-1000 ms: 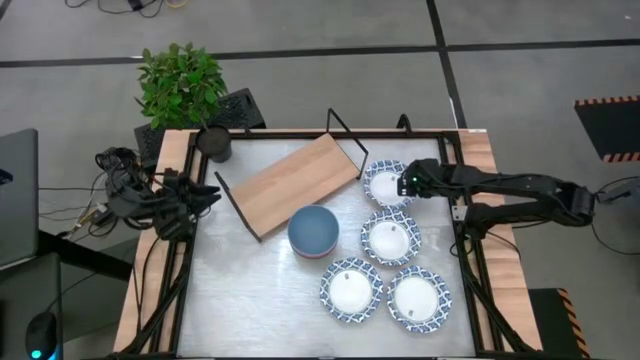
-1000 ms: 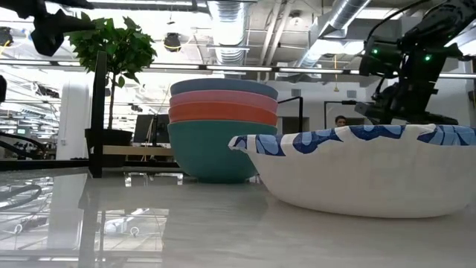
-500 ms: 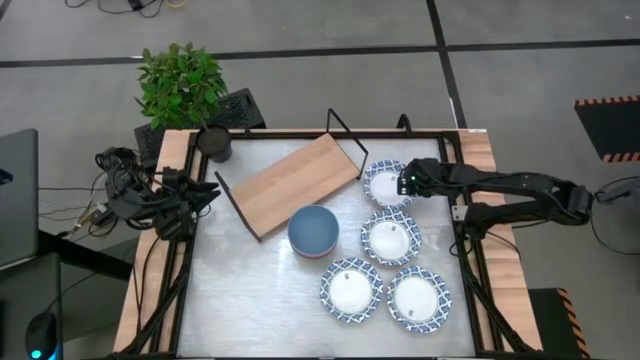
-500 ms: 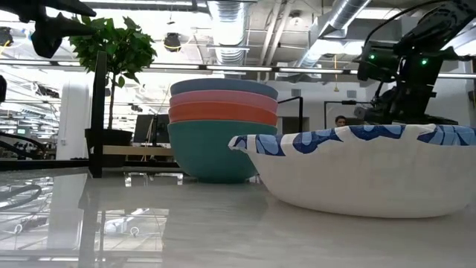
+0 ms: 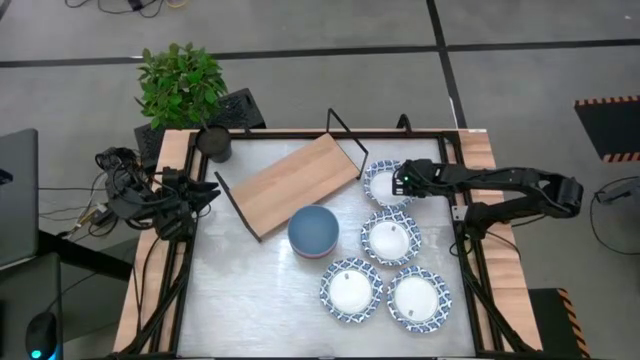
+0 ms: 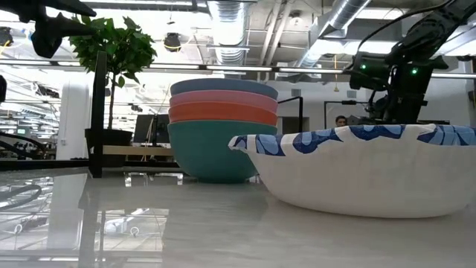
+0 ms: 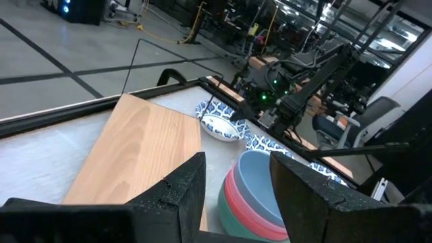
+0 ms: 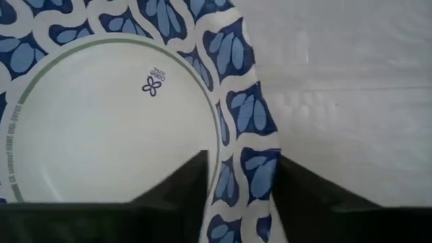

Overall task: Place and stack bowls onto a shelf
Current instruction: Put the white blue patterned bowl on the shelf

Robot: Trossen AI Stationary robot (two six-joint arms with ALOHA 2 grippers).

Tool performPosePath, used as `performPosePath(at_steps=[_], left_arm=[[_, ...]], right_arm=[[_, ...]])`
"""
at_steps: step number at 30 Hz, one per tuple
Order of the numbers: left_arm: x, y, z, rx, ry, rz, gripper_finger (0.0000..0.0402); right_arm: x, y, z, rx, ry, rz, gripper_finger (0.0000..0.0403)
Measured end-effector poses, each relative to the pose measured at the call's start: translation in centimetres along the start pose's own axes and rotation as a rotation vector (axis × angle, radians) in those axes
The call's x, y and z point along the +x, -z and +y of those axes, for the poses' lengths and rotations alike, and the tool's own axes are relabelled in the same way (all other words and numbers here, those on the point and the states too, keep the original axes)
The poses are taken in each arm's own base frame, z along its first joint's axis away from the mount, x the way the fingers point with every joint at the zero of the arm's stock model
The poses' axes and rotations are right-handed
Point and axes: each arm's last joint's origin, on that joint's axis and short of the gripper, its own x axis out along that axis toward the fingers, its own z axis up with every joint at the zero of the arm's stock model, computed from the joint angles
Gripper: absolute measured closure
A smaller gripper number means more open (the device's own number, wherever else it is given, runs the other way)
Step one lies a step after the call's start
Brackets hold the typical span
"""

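Note:
Four blue-rimmed white bowls sit on the table's right half: the far one (image 5: 385, 183), the middle one (image 5: 390, 238) and two near ones (image 5: 351, 289) (image 5: 419, 300). A stack of plain bowls (image 5: 313, 230), blue on top, stands by the wooden shelf (image 5: 290, 180), which lies diagonally at the far middle. My right gripper (image 5: 400, 182) is closing on the far bowl's right rim (image 8: 253, 115), one finger (image 8: 182, 182) above the white centre and one (image 8: 304, 189) outside; I see no touch. My left gripper (image 5: 205, 192) waits open at the left edge.
A plant (image 5: 180, 80) in a dark pot stands at the far left corner. The table's black frame (image 5: 470, 250) runs along the right side under my right arm. Bare tabletop (image 5: 250, 290) lies at the near left.
My right gripper has moved a little toward the table's left and down, onto the far patterned bowl's right rim. The bowls and the shelf have stayed where they were.

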Motion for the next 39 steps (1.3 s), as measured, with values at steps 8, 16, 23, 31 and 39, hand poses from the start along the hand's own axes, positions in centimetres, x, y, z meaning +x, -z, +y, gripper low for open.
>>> performPosePath(at_steps=[8, 16, 23, 31, 39], left_arm=[[0.0, 0.0, 0.0, 0.005, 0.0, 0.001, 0.0251], [0.0, 0.0, 0.0, 0.008, 0.0, 0.001, 0.0251], [0.0, 0.1, 0.1, 0.029, -0.007, 0.006, 0.0251], [0.0, 0.1, 0.1, 0.029, -0.007, 0.005, 0.0251], [0.0, 0.1, 0.2, 0.043, -0.023, -0.008, 0.0251]], right_arm=[[-0.1, -0.1, 0.1, 0.0, -0.014, -0.01, 0.0383], [-1.0, -0.5, 0.0, 0.072, -0.047, -0.078, 0.0379], [-3.2, -1.9, -1.0, 0.201, -0.111, -0.253, 0.0383], [-7.2, -4.0, -1.6, 0.36, -0.271, -0.624, 0.0383], [-12.2, -5.8, 0.8, 0.257, -0.732, -0.902, 0.0382]])
